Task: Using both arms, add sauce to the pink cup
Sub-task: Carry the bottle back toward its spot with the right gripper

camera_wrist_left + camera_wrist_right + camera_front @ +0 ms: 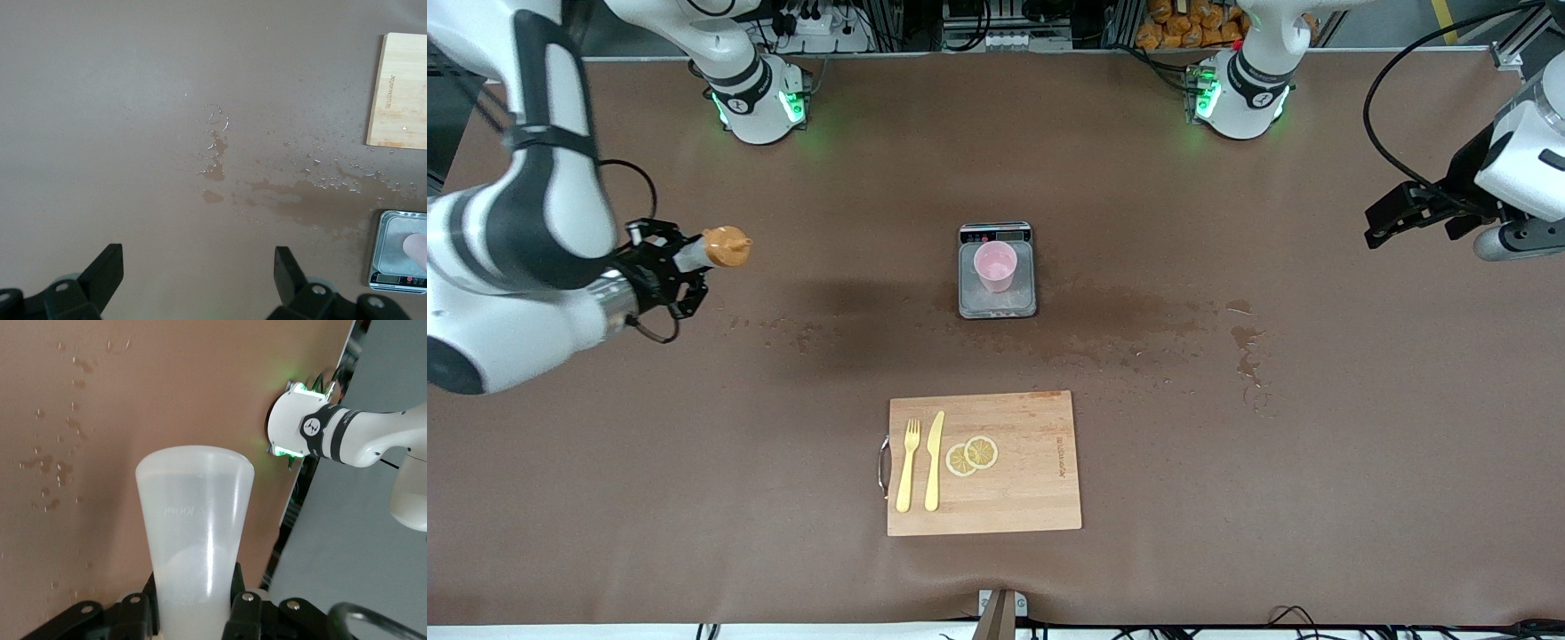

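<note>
Front view: my right gripper point(660, 267) clamps the sauce bottle point(710, 249), well apart from the pink cup point(995, 266) | soft, squeezable sides, best held mid-body | left gripper point(1405, 213) spread, empty, waiting.

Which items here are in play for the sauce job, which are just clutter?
In play:
- sauce bottle, held in right claw
- pink cup on the scale
- left claw, open, waiting

Clutter:
- cutting board
- fork
- knife
- lemon slices
- spilled drops
</note>
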`<act>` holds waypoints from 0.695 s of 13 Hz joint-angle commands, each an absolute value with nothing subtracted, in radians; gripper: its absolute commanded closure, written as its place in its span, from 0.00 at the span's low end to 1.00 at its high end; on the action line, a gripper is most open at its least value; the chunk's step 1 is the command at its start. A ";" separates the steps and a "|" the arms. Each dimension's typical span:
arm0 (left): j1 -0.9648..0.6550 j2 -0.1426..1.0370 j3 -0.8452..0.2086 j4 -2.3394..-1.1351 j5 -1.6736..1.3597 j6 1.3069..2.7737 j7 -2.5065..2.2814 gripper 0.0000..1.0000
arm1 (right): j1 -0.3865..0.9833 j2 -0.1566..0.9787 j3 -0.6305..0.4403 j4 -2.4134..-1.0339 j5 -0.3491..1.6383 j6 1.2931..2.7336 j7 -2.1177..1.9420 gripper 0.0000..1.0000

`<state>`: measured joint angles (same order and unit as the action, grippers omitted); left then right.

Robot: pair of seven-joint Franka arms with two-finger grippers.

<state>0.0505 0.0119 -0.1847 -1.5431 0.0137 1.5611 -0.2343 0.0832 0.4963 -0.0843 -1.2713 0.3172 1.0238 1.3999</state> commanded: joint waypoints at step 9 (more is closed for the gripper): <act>0.043 0.026 -0.176 -1.543 0.034 1.585 -0.215 0.00 | -0.219 0.537 -0.066 -1.333 0.448 0.983 0.863 0.58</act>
